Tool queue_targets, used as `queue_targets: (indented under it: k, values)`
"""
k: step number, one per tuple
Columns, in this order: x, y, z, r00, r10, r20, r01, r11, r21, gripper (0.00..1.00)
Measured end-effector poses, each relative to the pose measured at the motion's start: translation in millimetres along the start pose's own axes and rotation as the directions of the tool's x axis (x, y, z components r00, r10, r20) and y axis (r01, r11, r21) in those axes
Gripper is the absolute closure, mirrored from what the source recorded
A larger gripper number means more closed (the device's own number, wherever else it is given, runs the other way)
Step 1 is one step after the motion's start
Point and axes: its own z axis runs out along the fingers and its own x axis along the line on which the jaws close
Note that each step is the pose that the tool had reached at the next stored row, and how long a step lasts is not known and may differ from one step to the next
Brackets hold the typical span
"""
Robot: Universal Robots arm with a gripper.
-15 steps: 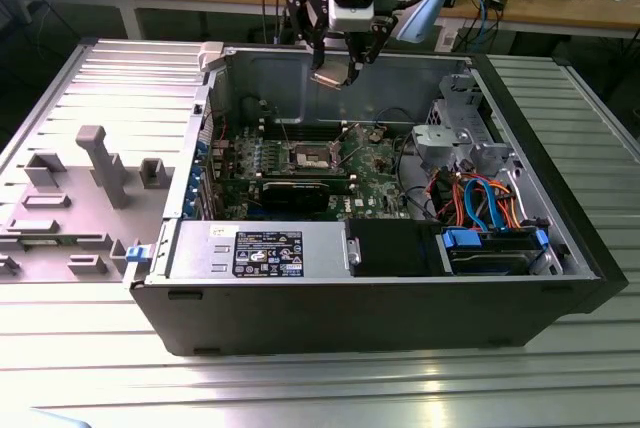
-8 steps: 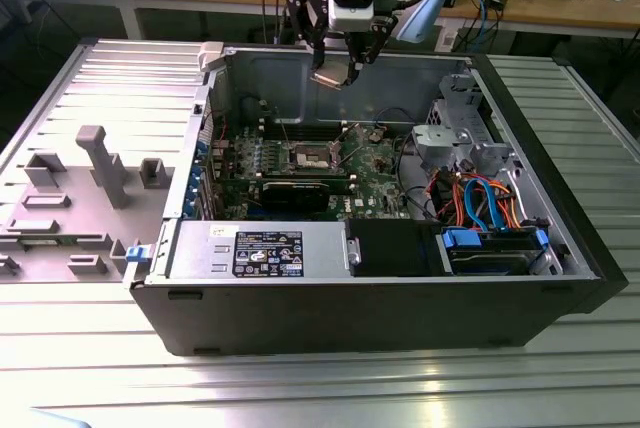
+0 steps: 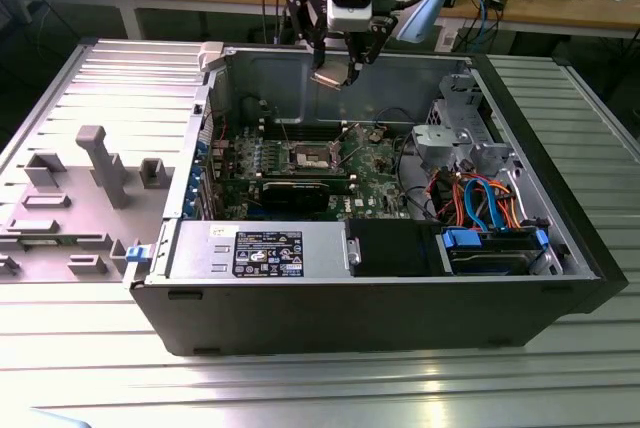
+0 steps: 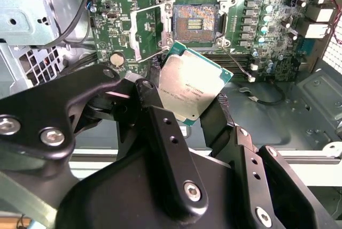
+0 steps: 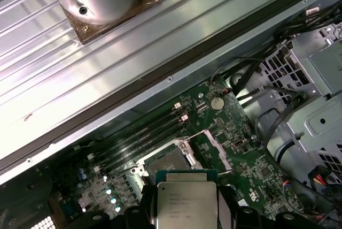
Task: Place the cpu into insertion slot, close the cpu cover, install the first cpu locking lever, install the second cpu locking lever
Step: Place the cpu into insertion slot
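Observation:
My gripper [image 3: 336, 66] hangs above the open computer case, over its back wall, shut on the cpu [image 3: 329, 78]. In both wrist views the cpu [image 4: 193, 82] [image 5: 186, 203] is a silver-grey square chip with a green edge, pinched by its sides between the black fingers [image 4: 155, 106]. The insertion slot [image 3: 310, 156] [image 4: 195, 19] [image 5: 166, 160] lies bare on the green board below, dark in the centre. The cpu cover [image 4: 145, 32] [image 5: 212, 144], a thin silvery frame, stands swung open at one side of the slot.
A power supply [image 3: 262, 251] and a black drive bay with blue parts [image 3: 492, 248] fill the case front. A metal cage [image 3: 452, 143] and orange and blue cables [image 3: 480, 198] sit at the exterior view's right. Grey fixtures [image 3: 100, 163] stand outside at its left.

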Motion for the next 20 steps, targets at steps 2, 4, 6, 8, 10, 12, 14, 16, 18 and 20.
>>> queue_targets:
  k: [2,4,6,8,10,12,14,16,18,20]
  values:
    - [0.0,0.0,0.0,0.9999,0.016,0.0014,-0.016,0.9999,-0.0003,0.45]
    - [0.0,0.0,0.1,0.9996,0.029,0.0025,-0.029,0.9996,-0.0007,0.45]
    - [0.0,0.0,0.1,0.9993,0.038,0.0033,-0.038,0.9993,-0.0008,0.45]
    - [0.0,0.0,0.1,0.9988,0.049,0.0043,-0.049,0.9988,-0.0011,0.45]
    - [0.0,0.0,0.1,0.9983,0.057,0.005,-0.057,0.9984,-0.0013,0.45]
    - [0.0,0.0,0.1,0.9976,0.068,0.006,-0.068,0.9977,-0.0016,0.45]
    - [0.0,0.0,0.1,0.9968,0.079,0.007,-0.079,0.9968,-0.0019,0.45]
    - [0.0,0.0,0.2,0.996,0.089,0.0077,-0.089,0.9961,-0.0022,0.45]
    - [0.0,0.0,0.7,0.9952,0.097,0.0085,-0.097,0.9953,-0.0025,0.45]
    - [0.2,-0.2,1.5,0.9942,0.108,0.0094,-0.107,0.9942,-0.0025,0.45]
